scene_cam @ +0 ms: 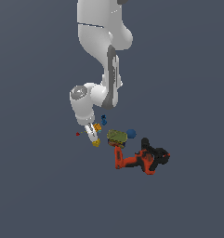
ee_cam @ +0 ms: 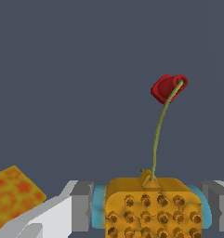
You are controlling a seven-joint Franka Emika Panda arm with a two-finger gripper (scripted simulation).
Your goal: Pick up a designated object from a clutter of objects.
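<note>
Dark grey table (scene_cam: 39,195), plain. Orange block (ee_cam: 153,207) sits between end effector (ee_cam: 150,209) fingers (ee_cam: 81,204), which press both its sides: clamped. Location: beside olive-green box (scene_cam: 116,136), away from power drill (scene_cam: 141,159). Step: grasp. Next: vertical lift clear of yellow cube (ee_cam: 11,195).

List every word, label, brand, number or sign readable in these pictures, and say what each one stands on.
None can be read in either view.
The olive-green box has mottled printing, too small and blurred to read.
The power drill shows no legible brand.
The orange block between the gripper fingers bears only raised dots, no lettering.
The yellow cube has orange blotches, no text.
</note>
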